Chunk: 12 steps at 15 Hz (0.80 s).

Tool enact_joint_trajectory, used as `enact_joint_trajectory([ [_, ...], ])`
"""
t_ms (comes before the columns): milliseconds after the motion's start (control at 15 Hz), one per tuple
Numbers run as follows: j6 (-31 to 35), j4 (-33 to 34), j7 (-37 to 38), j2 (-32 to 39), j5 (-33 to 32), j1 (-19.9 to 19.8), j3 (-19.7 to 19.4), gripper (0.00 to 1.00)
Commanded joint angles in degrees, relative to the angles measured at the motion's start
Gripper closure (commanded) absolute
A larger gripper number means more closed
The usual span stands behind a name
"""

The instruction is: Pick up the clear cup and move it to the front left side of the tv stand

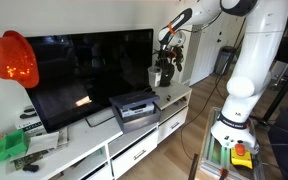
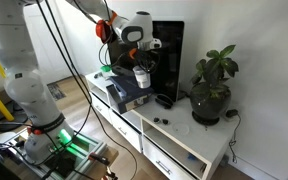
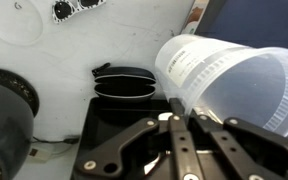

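The clear cup (image 3: 234, 85) could slip and fall, because the gripper (image 3: 181, 118) seems to pinch only its thin, smooth wall near the rim, with the jaws nearly closed on it. A squeeze that is too hard could bend the soft plastic. If the arm swings low, the cup could bump the grey box (image 1: 134, 107) or the television (image 1: 84, 70). The cup hangs in the air just under the gripper, above the grey box on the tv stand (image 1: 89, 155).
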Motion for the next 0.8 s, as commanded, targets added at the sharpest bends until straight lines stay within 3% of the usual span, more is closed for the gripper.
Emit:
enact_joint_trajectory([
  [0, -7.1, -4.1, 3.1, -10.4, -2.7, 6.4, -0.2, 0.99],
  [133, -12.6, -3.1, -0.7, -12.7, 2.5, 9.9, 0.4, 0.99],
  [200, -9.3, -1.5, 1.4, -9.0, -0.2, 9.6, -1.5, 0.96],
  [333, -11.8, -1.6, 1.5, -11.5, 0.7, 12.0, -0.9, 0.96],
  [733, -12.0, -2.6, 0.8, -11.8, 0.9, 11.9, -1.3, 0.99],
])
